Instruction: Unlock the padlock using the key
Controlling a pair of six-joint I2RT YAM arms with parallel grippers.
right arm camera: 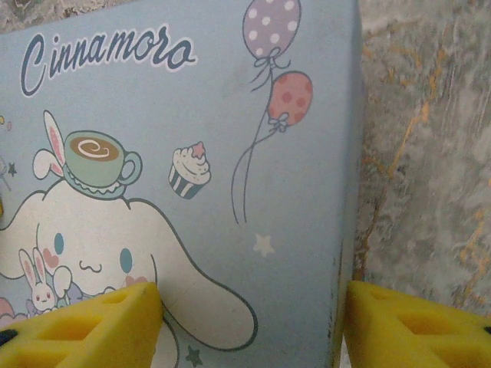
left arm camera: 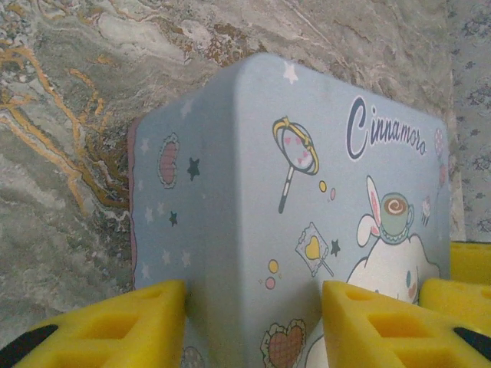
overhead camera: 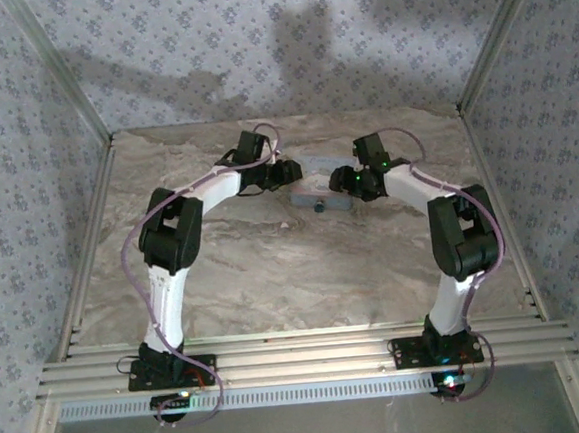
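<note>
Left end effector (left arm camera: 253, 310) and right end effector (right arm camera: 253, 318) each straddle a corner of the tin (left arm camera: 230, 169), fingers spread; clamped or merely close, cannot tell. Probably bracing it so the lock stays put. Padlock (overhead camera: 321, 206) sits at its front face, between both end effectors.

One tin (left arm camera: 253, 176), sitting between the hands. One padlock (overhead camera: 320, 206), near the right gripper (right arm camera: 253, 326). Two arms up, left arm (overhead camera: 171, 246) and right arm (overhead camera: 461, 233), so two grippers, counting the left gripper (left arm camera: 253, 322). Two yellow fingers (left arm camera: 115, 326) on each, four in all. Painted on the tin: two balloons (right arm camera: 272, 23), one cupcake (right arm camera: 189, 170), one cup (right arm camera: 96, 157).
</note>
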